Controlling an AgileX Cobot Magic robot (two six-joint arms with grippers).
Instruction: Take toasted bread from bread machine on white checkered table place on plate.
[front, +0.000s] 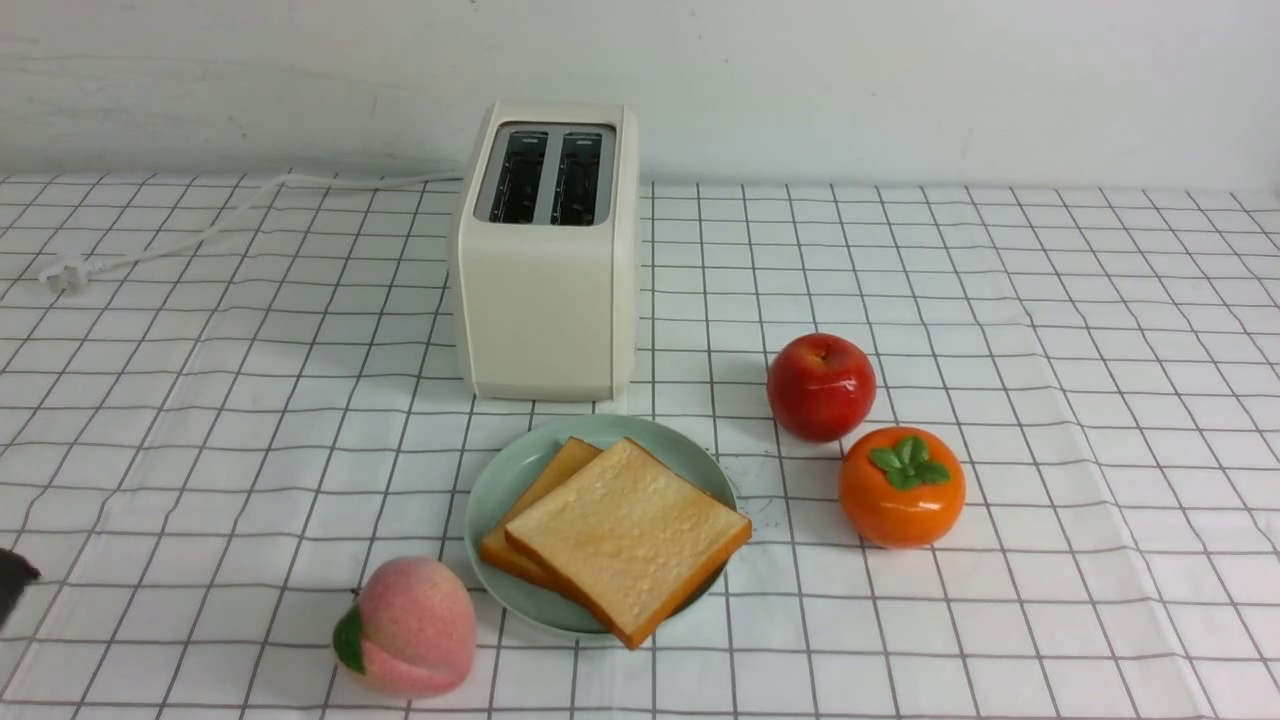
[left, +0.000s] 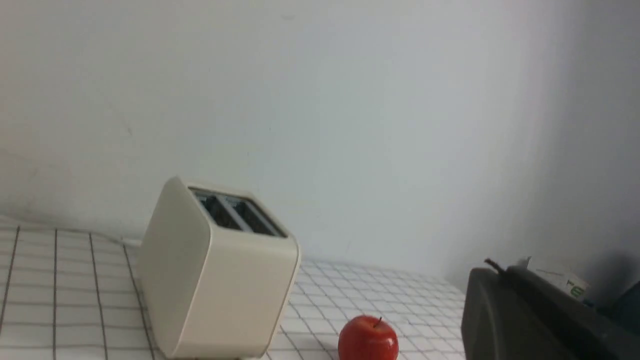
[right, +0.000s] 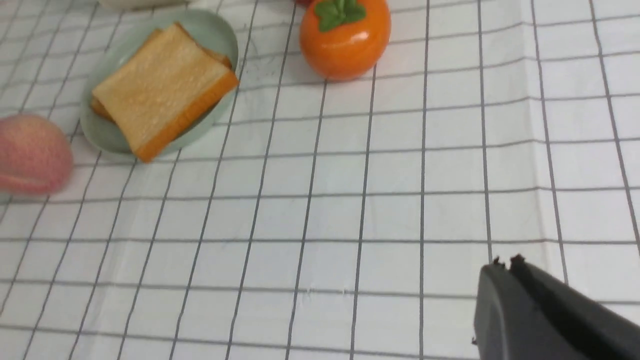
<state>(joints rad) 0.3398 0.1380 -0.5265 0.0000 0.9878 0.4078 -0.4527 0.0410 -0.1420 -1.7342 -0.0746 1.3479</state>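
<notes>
Two slices of toast (front: 628, 535) lie stacked and offset on the plate (front: 510, 470), the top one overhanging the rim at 4 o'clock. From the plate, the toaster (front: 548, 300) stands at 12 o'clock on the table (front: 1050, 400), both slots empty. An apple (front: 821, 387) sits at 2, a persimmon (front: 901, 487) at 3, and a peach (front: 410, 627) at 8, just beside the rim. The left gripper (left: 500, 267) and right gripper (right: 506, 261) each show fingers pressed together, holding nothing.
</notes>
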